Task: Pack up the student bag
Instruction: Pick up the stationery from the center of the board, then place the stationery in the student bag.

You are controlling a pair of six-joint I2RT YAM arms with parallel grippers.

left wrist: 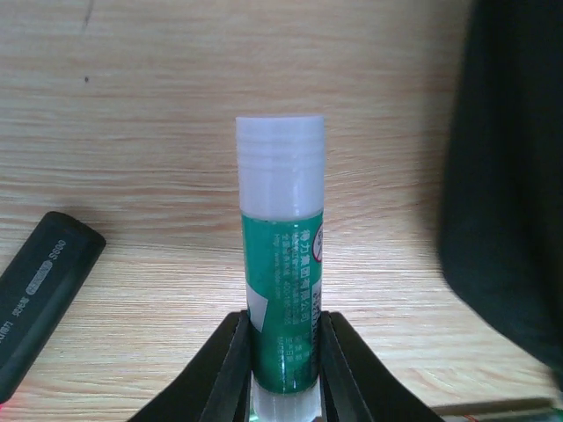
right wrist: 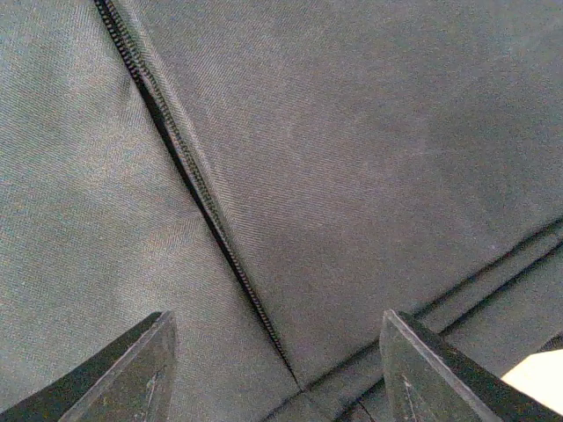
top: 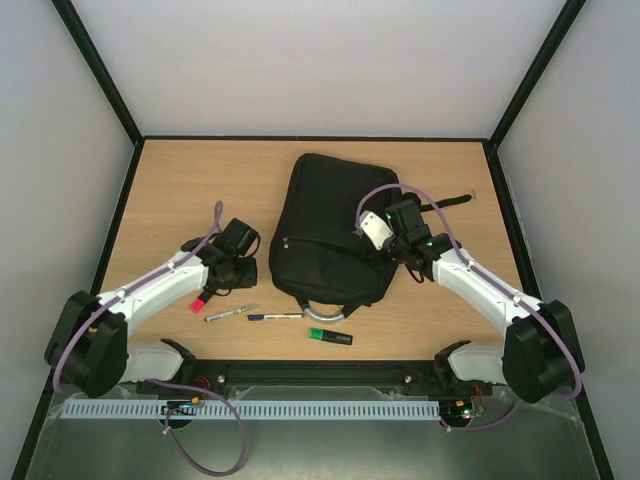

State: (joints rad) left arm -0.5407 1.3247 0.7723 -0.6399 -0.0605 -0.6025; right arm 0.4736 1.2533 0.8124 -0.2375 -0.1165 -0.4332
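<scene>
The student bag [top: 325, 225] is being shown lying flat on the wooden table [top: 200, 180], in the middle and towards the far side, with its grey curved handle [top: 325, 313] turned to the near edge. A glue stick [left wrist: 281, 264] with a green label and a white cap is being pinched at its lower end by the left gripper [left wrist: 283, 332], just left of the bag; both fingers [left wrist: 230, 352] are being pressed against its sides. A black cylindrical barrel [left wrist: 40, 299] is lying on the wood to the left of it. The right gripper [right wrist: 277, 321] is being held over the right part of the bag with its jaws spread apart and nothing between them; only black fabric and a diagonal zip [right wrist: 189, 176] are being seen beneath. Near the front edge, a pink highlighter [top: 198, 303], a silver pen [top: 230, 313], a dark pen [top: 275, 317] and a green highlighter [top: 330, 337] are lying in a loose row.
</scene>
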